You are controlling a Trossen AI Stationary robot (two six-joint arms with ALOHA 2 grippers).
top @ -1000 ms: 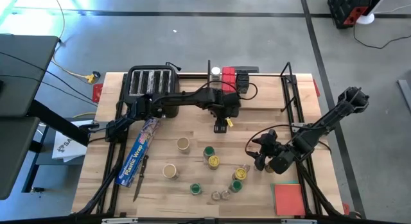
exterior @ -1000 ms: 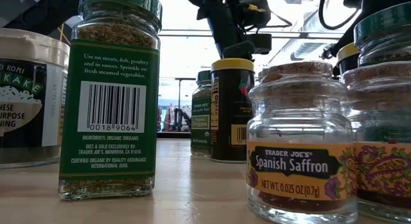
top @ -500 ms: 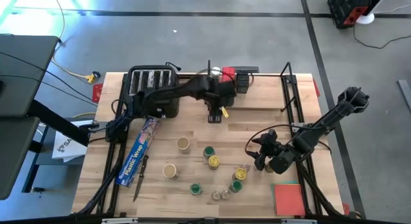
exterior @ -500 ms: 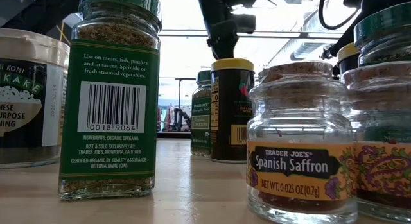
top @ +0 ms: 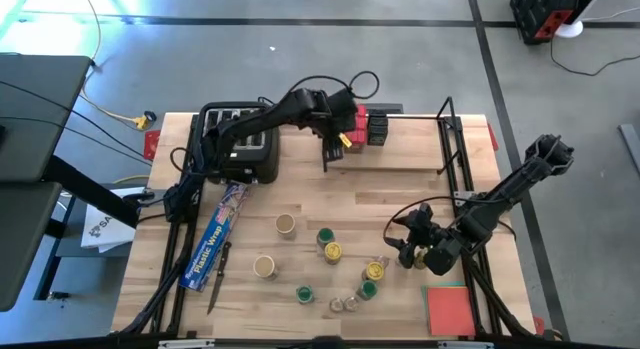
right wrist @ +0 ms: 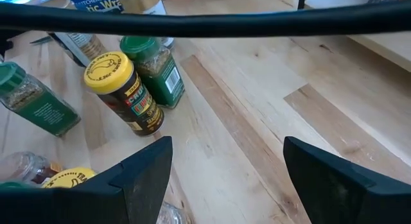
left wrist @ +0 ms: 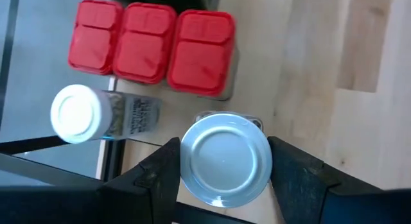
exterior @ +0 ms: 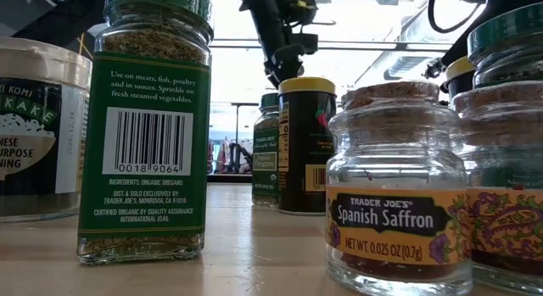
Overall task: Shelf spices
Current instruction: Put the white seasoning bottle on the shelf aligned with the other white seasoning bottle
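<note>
High view: left gripper (top: pixel 336 149) is over the shelf (top: pixel 420 157) at the table's back edge, by the red tins (top: pixel 356 119) and black boxes (top: pixel 377 127); right gripper (top: pixel 418 251) hovers low at the front right, near the loose jars (top: pixel 328 247); toaster (top: pixel 238 139) back left, blue plastic-wrap box (top: pixel 215 239) left. Low view: green-label oregano jar (exterior: pixel 151 126), Spanish Saffron jar (exterior: pixel 397 186), yellow-lidded jar (exterior: pixel 307 143) on the table. Left wrist view: fingers (left wrist: pixel 157 179) pinch a round silver-lidded jar (left wrist: pixel 225 160), beside three red tins (left wrist: pixel 151 45) and a white-lidded jar (left wrist: pixel 83 113). Right wrist view: fingers (right wrist: pixel 144 169) spread wide, holding nothing, above bare wood near a yellow-lidded jar (right wrist: pixel 122 92) and green-lidded jars (right wrist: pixel 154 67).
</note>
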